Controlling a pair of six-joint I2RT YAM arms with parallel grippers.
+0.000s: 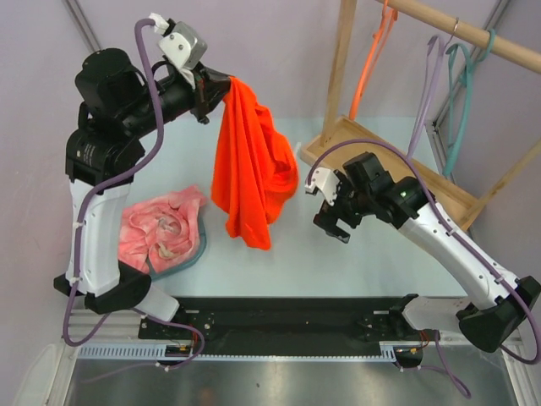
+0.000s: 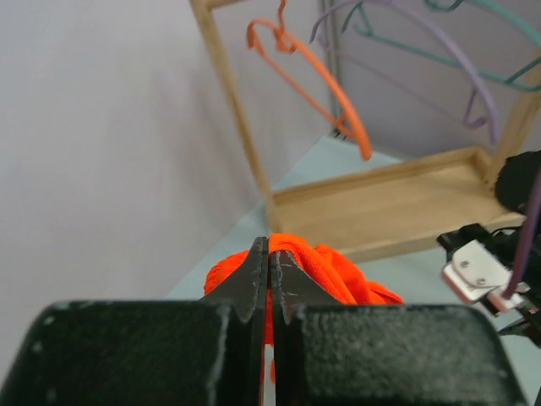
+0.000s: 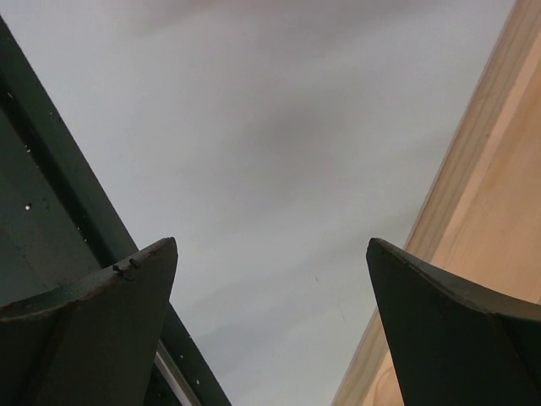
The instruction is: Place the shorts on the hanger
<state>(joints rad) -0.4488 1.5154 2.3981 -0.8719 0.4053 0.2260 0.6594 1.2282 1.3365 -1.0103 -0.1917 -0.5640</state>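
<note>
The left gripper is clamped tight on the top edge of the orange-red shorts, which dangle above the table. The right gripper is spread wide and holds nothing, near the wooden rack. The orange hanger hangs from the rack's rail.

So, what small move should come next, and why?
Probably the right hand should move toward the hanging shorts: it is open and empty beside them, while the left hand pinches only their top edge.
</note>
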